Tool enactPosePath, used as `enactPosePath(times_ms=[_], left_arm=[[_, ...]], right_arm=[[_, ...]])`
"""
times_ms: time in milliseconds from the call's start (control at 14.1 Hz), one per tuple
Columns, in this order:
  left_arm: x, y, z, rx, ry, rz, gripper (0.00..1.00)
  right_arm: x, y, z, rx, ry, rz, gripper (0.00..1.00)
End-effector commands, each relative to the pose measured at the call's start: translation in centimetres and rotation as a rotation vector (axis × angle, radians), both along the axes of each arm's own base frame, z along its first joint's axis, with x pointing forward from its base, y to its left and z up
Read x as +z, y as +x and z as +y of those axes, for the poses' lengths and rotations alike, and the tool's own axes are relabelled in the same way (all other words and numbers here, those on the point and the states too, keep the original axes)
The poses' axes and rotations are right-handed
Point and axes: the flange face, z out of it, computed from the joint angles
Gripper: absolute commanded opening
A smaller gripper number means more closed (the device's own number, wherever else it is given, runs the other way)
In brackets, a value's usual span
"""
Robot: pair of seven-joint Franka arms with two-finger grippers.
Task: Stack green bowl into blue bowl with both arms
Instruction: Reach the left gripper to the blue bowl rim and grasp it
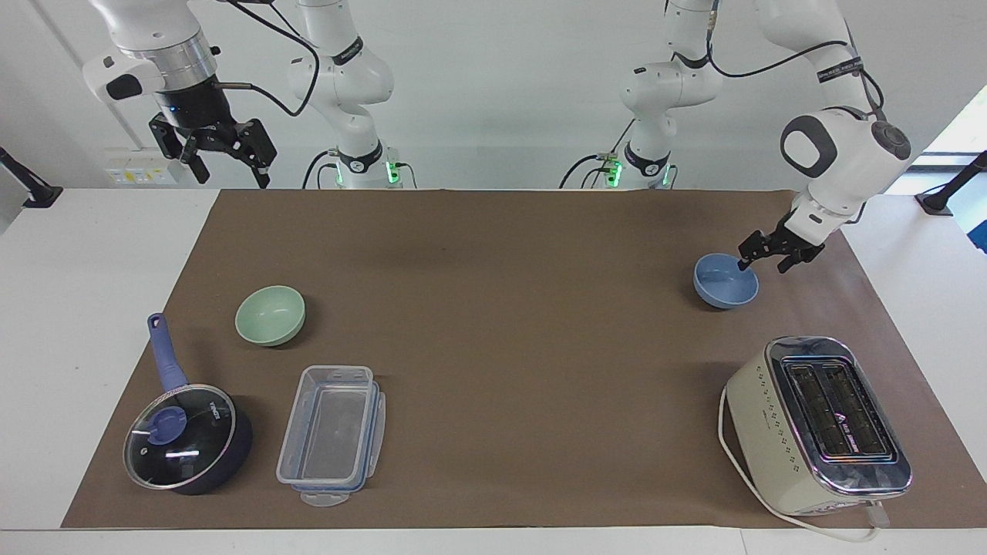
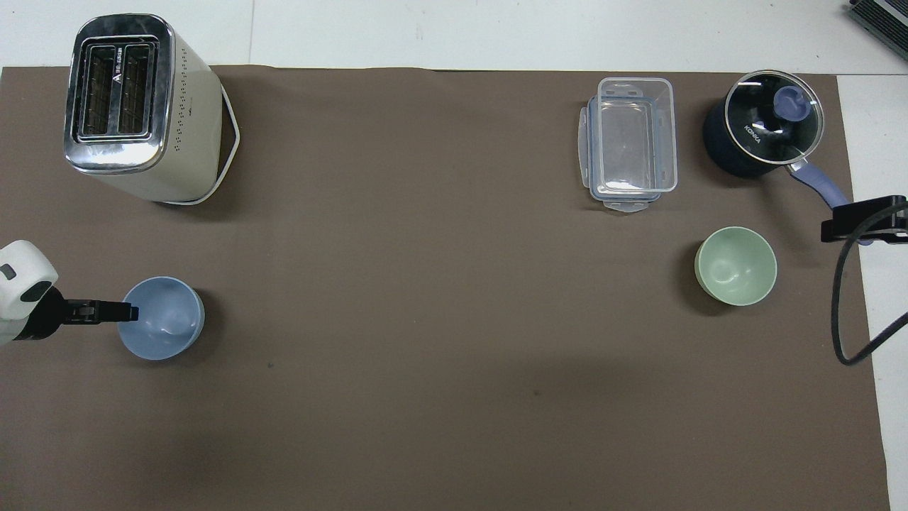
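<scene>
Left gripper [image 1: 765, 262] is standing open and empty at the blue bowl's [image 1: 725, 282] rim.
For a good hold, one finger should be going inside the rim, one outside; the green bowl [image 1: 270, 314] is sitting toward the right arm's end, where the right gripper [image 1: 224, 158] is waiting.

matt green bowl [image 1: 270, 314] and blue bowl [image 1: 725, 280]; glossy chrome-topped toaster [image 1: 817, 424]; clear plastic box [image 1: 331, 435].

Overhead, the right gripper [image 2: 862, 221] is cut off at the right edge; the left arm [image 2: 21, 291] at the left edge.
</scene>
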Motion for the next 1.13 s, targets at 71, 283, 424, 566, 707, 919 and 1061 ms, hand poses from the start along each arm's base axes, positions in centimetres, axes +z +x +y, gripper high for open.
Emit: enactPosePath(times_ms=[71, 283, 424, 566, 707, 919, 1061], left_arm=[[-2.1, -0.2, 0.5, -0.002, -0.022, -0.020, 1.00], [-3.5, -0.6, 0.6, 0.030, -0.051, -0.036, 0.97], [-4.4, -1.2, 0.6, 0.031, -0.070, -0.057, 0.92], [-4.5, -1.4, 1.2, 0.032, -0.071, -0.057, 0.84], [-4.5, -1.5, 1.6, 0.025, -0.072, -0.056, 0.77], [-4.4, -2.2, 3.8, 0.017, -0.088, -0.067, 0.40], [-4.4, -2.3, 3.9, 0.029, -0.102, -0.072, 0.22]], right_arm=[[0.0, -0.2, -0.1, -0.016, 0.005, 0.004, 1.00], [0.0, -0.2, -0.1, -0.016, 0.005, 0.004, 1.00], [0.0, -0.2, -0.1, -0.016, 0.005, 0.004, 1.00], [0.0, -0.2, -0.1, -0.016, 0.005, 0.004, 1.00], [0.0, -0.2, -0.1, -0.016, 0.005, 0.004, 1.00], [0.0, -0.2, -0.1, -0.017, 0.006, 0.004, 1.00], [0.0, -0.2, -0.1, -0.016, 0.005, 0.004, 1.00]])
